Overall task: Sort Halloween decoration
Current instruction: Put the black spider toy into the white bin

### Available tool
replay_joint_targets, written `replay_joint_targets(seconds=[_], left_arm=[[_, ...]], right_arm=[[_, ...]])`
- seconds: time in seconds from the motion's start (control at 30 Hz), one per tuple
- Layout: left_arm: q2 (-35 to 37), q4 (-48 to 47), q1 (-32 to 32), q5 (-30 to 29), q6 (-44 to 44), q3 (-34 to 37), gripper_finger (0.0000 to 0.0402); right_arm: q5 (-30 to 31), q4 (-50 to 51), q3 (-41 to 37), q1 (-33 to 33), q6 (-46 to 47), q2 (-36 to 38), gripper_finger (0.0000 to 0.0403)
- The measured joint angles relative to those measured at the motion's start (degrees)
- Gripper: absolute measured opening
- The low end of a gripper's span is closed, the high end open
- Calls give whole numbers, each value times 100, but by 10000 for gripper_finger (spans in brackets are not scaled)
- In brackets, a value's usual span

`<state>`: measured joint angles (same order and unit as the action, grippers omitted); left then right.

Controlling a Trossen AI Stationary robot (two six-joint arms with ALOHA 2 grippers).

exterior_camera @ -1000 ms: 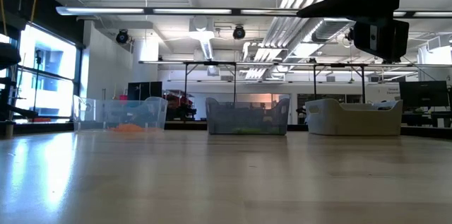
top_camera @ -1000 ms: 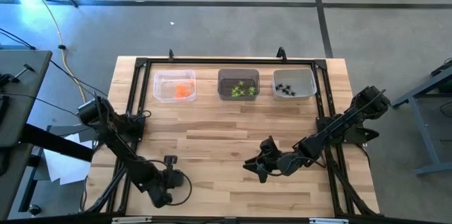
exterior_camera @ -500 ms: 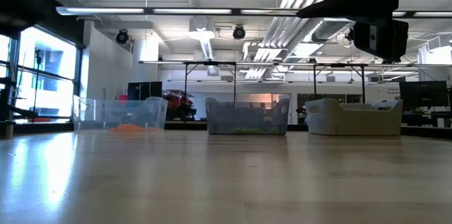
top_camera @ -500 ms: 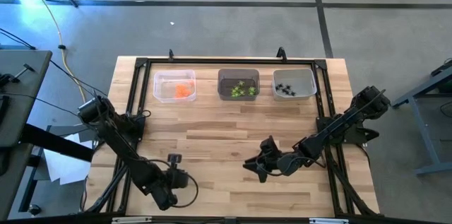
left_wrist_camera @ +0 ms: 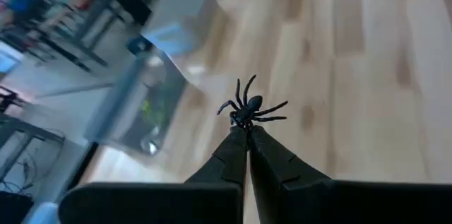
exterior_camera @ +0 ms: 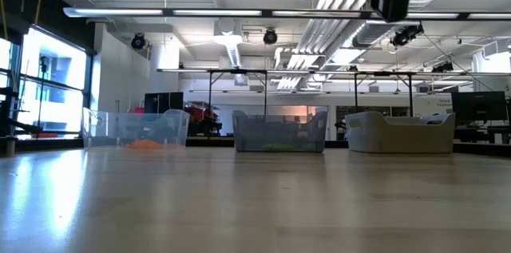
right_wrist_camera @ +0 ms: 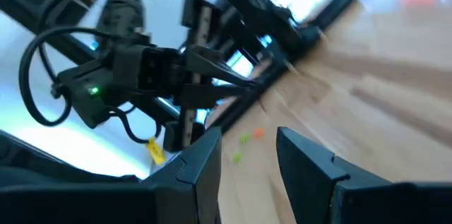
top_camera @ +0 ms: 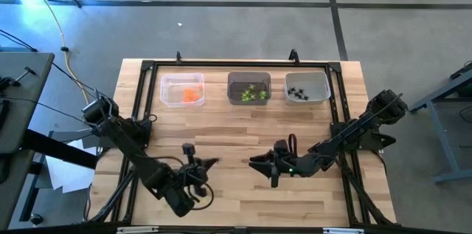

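A black spider decoration (left_wrist_camera: pixel 248 109) sticks out past the tips of my left gripper (left_wrist_camera: pixel 247 129), which is shut on it. That gripper (top_camera: pixel 213 163) hangs over the table's near middle and points toward the right. Facing it, my right gripper (top_camera: pixel 255 163) stands open (right_wrist_camera: pixel 247 146) with nothing between its fingers. A few tiny green and orange trinkets (right_wrist_camera: pixel 244 138) lie on the wood beyond it. The far-edge bins hold orange pieces (top_camera: pixel 192 95), green pieces (top_camera: pixel 251 94) and black spiders (top_camera: pixel 296 92). My left gripper pinches the spider's body end (left_wrist_camera: pixel 245 121) between its two fingertips (left_wrist_camera: pixel 236 143), only at their free ends. The fingers slant a little downward, coming from the table's left. The spider is lifted clear of the table, its legs spread beyond the tips.
Three small translucent bins stand in a row along the far edge: left (top_camera: pixel 182 88), middle (top_camera: pixel 248 87), right (top_camera: pixel 307 86). A black frame (top_camera: pixel 236 64) borders the tabletop. Bare wood lies between the bins and the grippers (top_camera: pixel 236 127).
My left gripper has risen from the near edge and swung toward the table's right and far side. It has tipped from pointing steeply down to nearly level, staying shut on the spider. My right gripper has tipped up to level and lifted slightly, still open.
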<state>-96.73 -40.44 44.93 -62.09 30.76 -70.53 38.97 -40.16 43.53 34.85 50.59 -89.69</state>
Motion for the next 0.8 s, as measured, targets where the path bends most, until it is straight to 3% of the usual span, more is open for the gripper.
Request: replay_joint_targets(seconds=[0.2, 0.43, 0.8], left_arm=[[0, 1212, -265, -363, -1017, -7, 0], [0, 2347, -389, -369, -2105, -9, 0], [0, 2722, -463, -369, -2591, -7, 0]], right_arm=[[-109, 237, 463, -98, -775, 0, 133], [-287, 1183, 941, -356, -1014, 0, 133], [-515, 1438, 1117, -615, -943, 0, 133]])
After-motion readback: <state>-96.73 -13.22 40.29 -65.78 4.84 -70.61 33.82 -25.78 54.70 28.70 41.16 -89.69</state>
